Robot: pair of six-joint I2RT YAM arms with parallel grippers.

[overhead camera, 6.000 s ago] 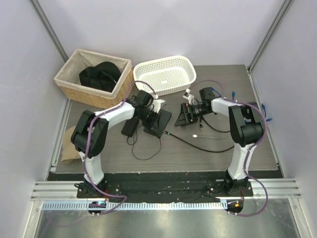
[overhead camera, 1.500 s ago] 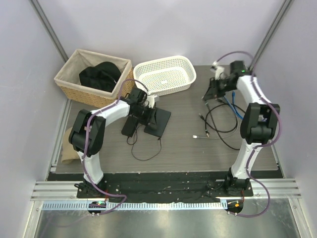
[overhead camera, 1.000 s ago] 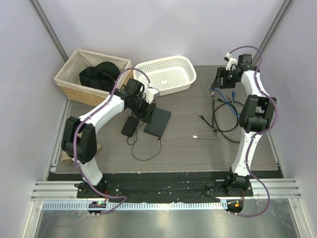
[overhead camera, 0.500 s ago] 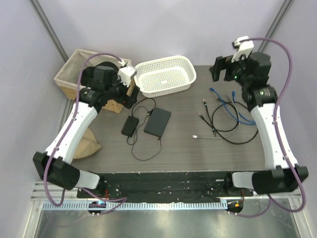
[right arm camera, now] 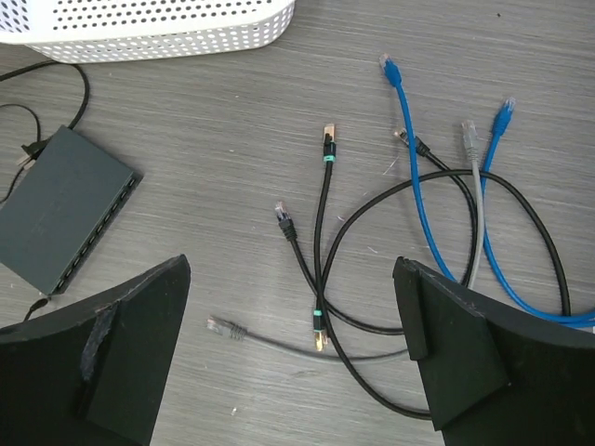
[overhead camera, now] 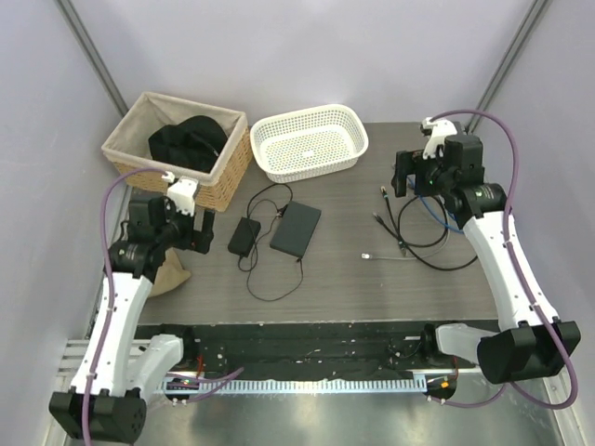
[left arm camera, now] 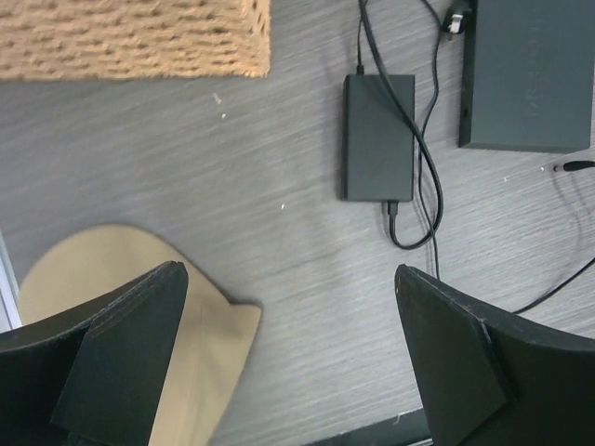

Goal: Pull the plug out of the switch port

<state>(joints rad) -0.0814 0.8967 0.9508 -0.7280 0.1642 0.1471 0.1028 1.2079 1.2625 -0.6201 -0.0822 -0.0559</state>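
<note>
Holding left gripper (left arm camera: 288,358) and right gripper (right arm camera: 288,353) wide open, empty, well apart from the switch (overhead camera: 296,229), avoiding snagging loose cables (right arm camera: 323,223) right of it.

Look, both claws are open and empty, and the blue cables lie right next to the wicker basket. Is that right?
No. The left gripper and the right gripper are open and empty, but the blue cables lie below the right gripper, on the opposite side from the wicker basket. The top and right wrist views show it.
</note>
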